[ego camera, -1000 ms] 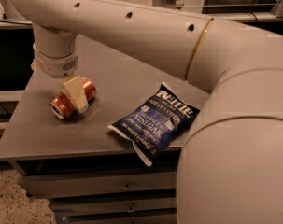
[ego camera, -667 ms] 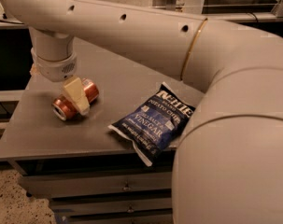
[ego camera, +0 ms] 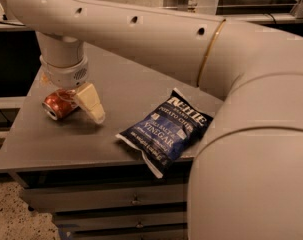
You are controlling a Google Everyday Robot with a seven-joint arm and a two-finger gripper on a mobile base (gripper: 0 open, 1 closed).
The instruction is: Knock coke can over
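The coke can (ego camera: pixel 57 106), red with a silver end, lies on its side at the left of the grey table (ego camera: pixel 116 84), its end facing front-left. My gripper (ego camera: pixel 83 104) hangs from the wrist directly over and just right of the can, touching or nearly touching it. The wrist hides the can's far part.
A blue Kettle chip bag (ego camera: pixel 166 129) lies flat near the table's front edge, right of the can. My large arm (ego camera: pixel 191 39) spans the view from upper left to lower right. Drawers (ego camera: pixel 136 200) sit below the tabletop.
The gripper has shifted a little to the right, and the lying can has moved slightly left, away from it. The chip bag has not moved.
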